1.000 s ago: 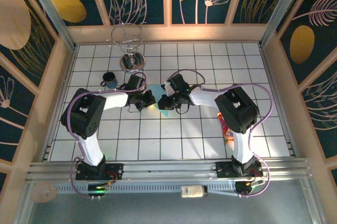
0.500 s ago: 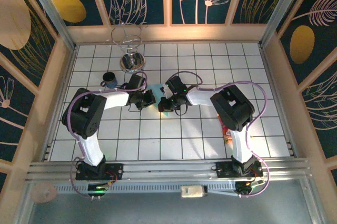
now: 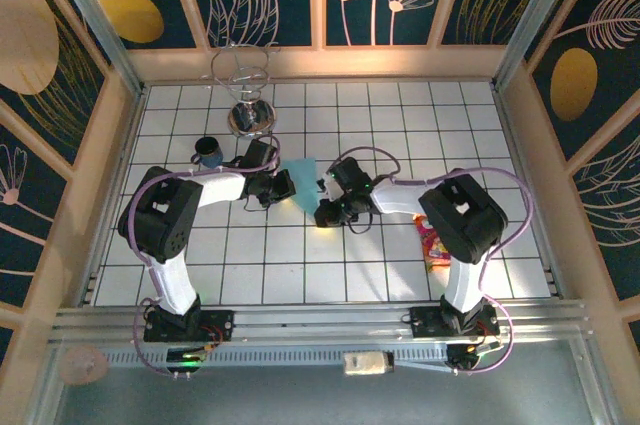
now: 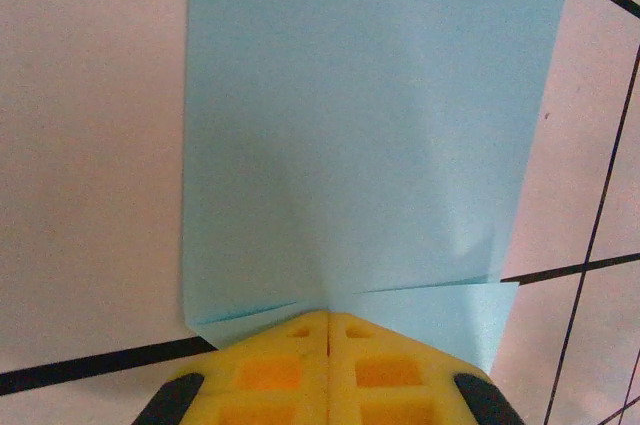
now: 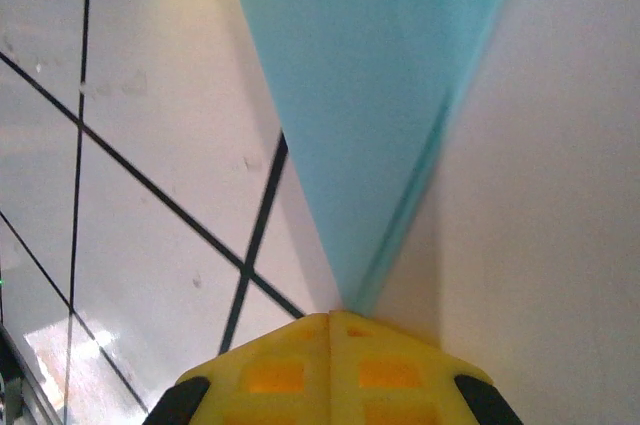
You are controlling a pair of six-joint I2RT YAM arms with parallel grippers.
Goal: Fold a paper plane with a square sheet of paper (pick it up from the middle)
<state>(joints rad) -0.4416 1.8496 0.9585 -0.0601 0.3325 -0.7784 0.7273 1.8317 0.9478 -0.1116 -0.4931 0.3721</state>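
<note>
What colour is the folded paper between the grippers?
Plain light blue paper; the left wrist view shows it best.

Quick tally on the worktop [image 3: 300, 265]: two arms were out there, the left arm [image 3: 165, 220] and the right arm [image 3: 460, 215], and with them two end effectors, the left end effector [image 3: 284, 186] and the right end effector [image 3: 325, 212]. Paper count was one, a single light-blue sheet of paper [image 3: 298, 176]. One dark cup [image 3: 208, 152] stood on the tiles, one wire stand [image 3: 247, 95] at the back, and one orange-red snack packet [image 3: 432, 243] lay on the right.
</note>
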